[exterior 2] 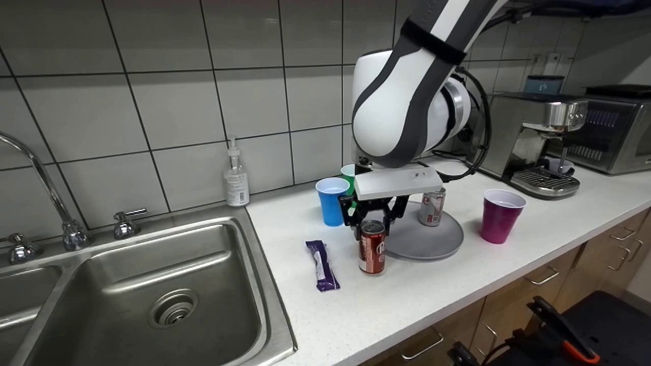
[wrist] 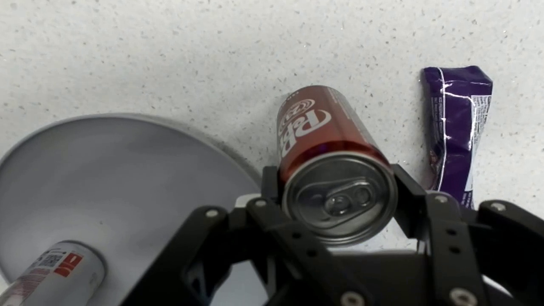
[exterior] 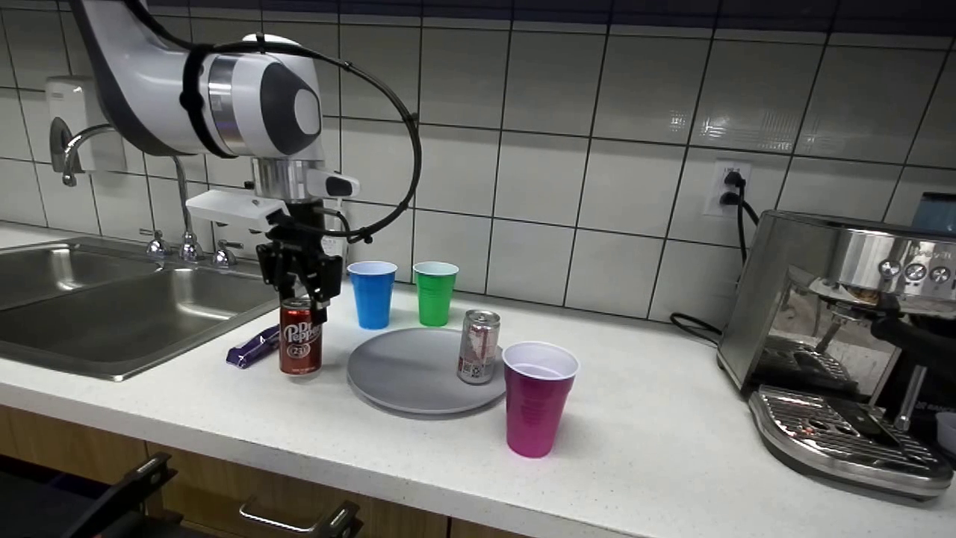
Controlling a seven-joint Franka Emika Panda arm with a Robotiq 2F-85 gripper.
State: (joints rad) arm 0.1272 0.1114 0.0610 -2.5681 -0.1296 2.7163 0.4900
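Observation:
A red Dr Pepper can (wrist: 327, 123) stands upright at the counter's left part; whether its base touches the counter I cannot tell. My gripper (wrist: 337, 182) comes down from above, its black fingers (wrist: 270, 182) pressed on both sides of the can's upper end, so it is shut on the can. The can's top with its pull tab faces the wrist camera. Beside it lies a purple wrapped bar (wrist: 457, 127), on the sink side. To the other side is a grey plate (wrist: 127, 170), carrying a silver can (exterior: 478, 347) that stands upright.
Behind the plate are a blue cup (exterior: 373, 295) and a green cup (exterior: 435, 294). A magenta cup (exterior: 535, 403) is by the plate's far side from the sink. The steel sink (exterior 2: 244, 284) borders the counter; a coffee machine (exterior: 844, 336) stands at the opposite end.

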